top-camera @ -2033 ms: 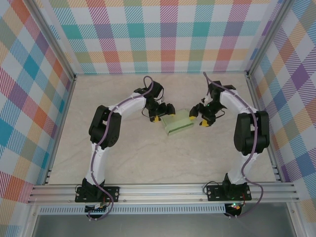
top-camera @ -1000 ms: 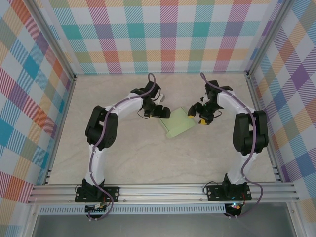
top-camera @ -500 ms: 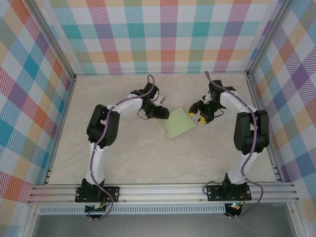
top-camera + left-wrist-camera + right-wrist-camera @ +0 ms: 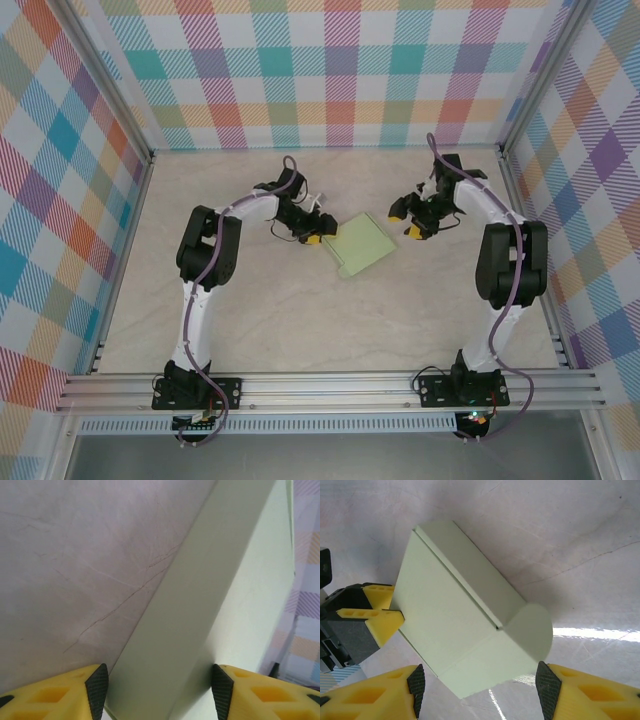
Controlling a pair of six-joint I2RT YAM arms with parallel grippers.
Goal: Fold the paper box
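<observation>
The paper box (image 4: 362,247) is a pale green, shallow box lying at the table's middle. My left gripper (image 4: 315,232) is at its left corner. In the left wrist view the box's side wall (image 4: 200,605) runs between the jaws of the left gripper (image 4: 160,695), and both black pads press against it. My right gripper (image 4: 405,220) hangs open just right of the box, apart from it. From the right wrist the box (image 4: 455,610) shows a rounded flap (image 4: 530,630) curling up, ahead of the open right gripper (image 4: 480,690).
The marble-patterned table (image 4: 250,320) is fenced by an aluminium frame and checked walls (image 4: 340,70). Both arms reach inward from their bases at the near rail (image 4: 330,385).
The left jaws have narrowed onto the box's left corner. The right gripper has shifted toward the far wall, off the box's edge. The box has turned on the table.
</observation>
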